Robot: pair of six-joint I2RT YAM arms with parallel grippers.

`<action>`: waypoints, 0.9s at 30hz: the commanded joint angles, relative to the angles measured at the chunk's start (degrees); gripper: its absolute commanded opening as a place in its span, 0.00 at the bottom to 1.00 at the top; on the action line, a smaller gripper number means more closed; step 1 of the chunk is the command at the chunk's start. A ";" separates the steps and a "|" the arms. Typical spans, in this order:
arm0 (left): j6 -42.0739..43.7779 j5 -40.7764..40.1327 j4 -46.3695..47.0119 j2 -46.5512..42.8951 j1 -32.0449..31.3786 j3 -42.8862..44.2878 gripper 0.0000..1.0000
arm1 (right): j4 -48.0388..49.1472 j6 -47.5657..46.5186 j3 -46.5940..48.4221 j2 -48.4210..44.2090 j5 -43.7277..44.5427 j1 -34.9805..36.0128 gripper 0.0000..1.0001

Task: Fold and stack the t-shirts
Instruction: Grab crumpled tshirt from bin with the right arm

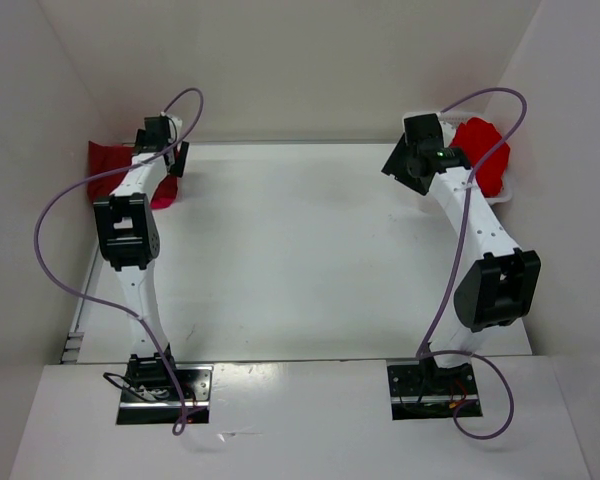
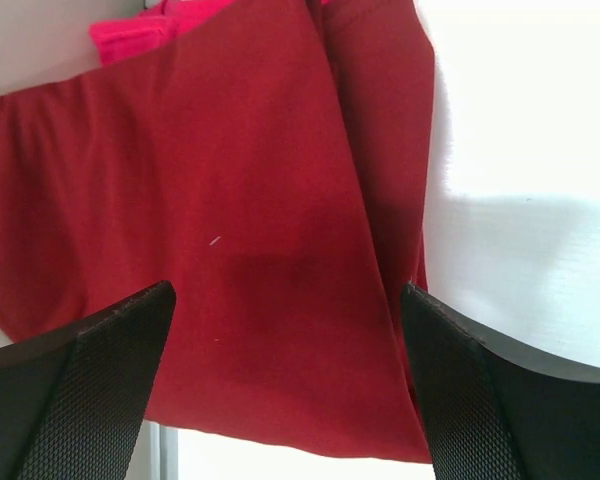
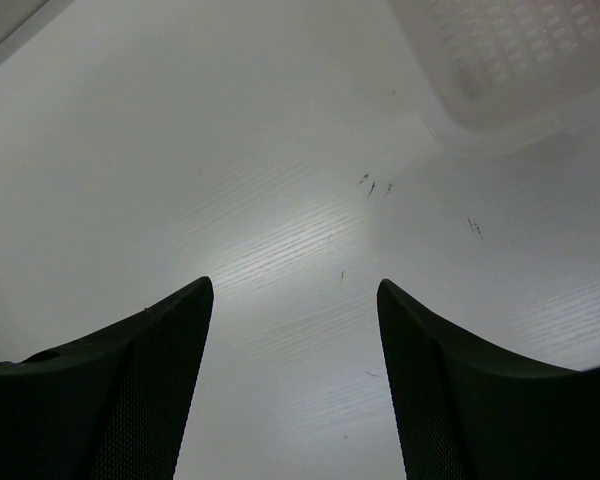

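T-shirts sit at both far corners of the white counter (image 1: pixel 300 250), so I start at the left. A dark maroon cloth t-shirt (image 2: pixel 230 250) lies folded flat in the far left corner. A pinkish-crimson cloth t-shirt (image 2: pixel 140 30) peeks out past its far edge. I judge the maroon one is stacked on it, though I cannot see how much they overlap. My left claw (image 2: pixel 287 295) hangs right over the maroon cloth with its fingers spread wide and nothing between them.

To finish this step well, I would raise that claw straight up, with no sideways sweep. The right-hand fold edge looks loose and a finger could drag it open.

The middle of the counter is bare white. That is where I would spread the next garment.

On the right, my right claw (image 3: pixel 295 290) hovers above bare counter. Its fingers are apart and it grips nothing. Just beyond it stands a white plastic mesh basket (image 3: pixel 500 60). The overhead view shows a bright red cloth t-shirt (image 1: pixel 480 150) bunched inside it, rising above the rim.

By my reading two shirts are done and one is left. For the pick I would come in over the rim and pinch a single outer layer near the top of the heap. Then I would lift high enough that the hem clears the basket wall, or the light basket may tip or slide along with it.
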 commanded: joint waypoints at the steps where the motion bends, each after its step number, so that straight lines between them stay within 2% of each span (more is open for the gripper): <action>1: -0.77 0.10 1.59 1.45 0.31 -0.73 0.99 | 2.31 -1.23 -0.14 -2.52 -0.32 -0.11 0.72; 2: -0.77 0.63 1.59 1.46 0.31 -0.73 0.98 | 2.83 -1.23 0.38 -2.52 -0.32 -0.11 0.72; 4: -0.77 1.16 0.98 1.46 0.83 -0.73 0.87 | 2.83 -1.23 0.39 -2.52 -0.32 -0.11 0.72; 5: -0.25 1.86 0.45 1.98 0.83 -0.73 0.79 | 2.83 -1.23 0.39 -3.04 -0.32 -0.11 0.72; 6: -0.24 2.47 0.45 1.98 0.83 -0.73 0.61 | 2.83 -1.23 0.39 -3.05 -0.32 -0.11 0.72; 9: 0.81 2.48 0.45 2.60 0.83 -1.25 0.39 | 2.83 -1.76 0.39 -3.58 -0.32 -0.11 0.72; 10: 0.81 2.48 0.45 2.60 0.83 -1.26 0.28 | 2.83 -1.76 0.39 -4.10 -0.32 -0.11 0.72; 13: 1.34 3.09 0.97 2.08 0.83 -3.97 0.09 | 2.83 -1.76 0.39 -4.63 -0.32 -0.11 0.73; 14: 1.86 3.09 1.50 2.07 0.83 -5.03 0.00 | 2.83 -1.76 0.39 -4.63 -0.32 -0.11 0.73; 18: 4.76 10.38 5.08 -3.27 0.14 -12.05 0.00 | 2.83 -2.29 0.39 -4.63 -0.32 -0.11 0.73; 21: 7.92 9.78 8.53 -6.01 -2.41 -18.46 0.00 | 2.83 -2.29 0.39 -4.63 -0.32 -0.11 0.73; 27: 6.44 10.73 6.96 -5.93 -2.94 -18.57 0.00 | 2.83 -2.29 0.39 -4.63 -0.32 -0.11 0.73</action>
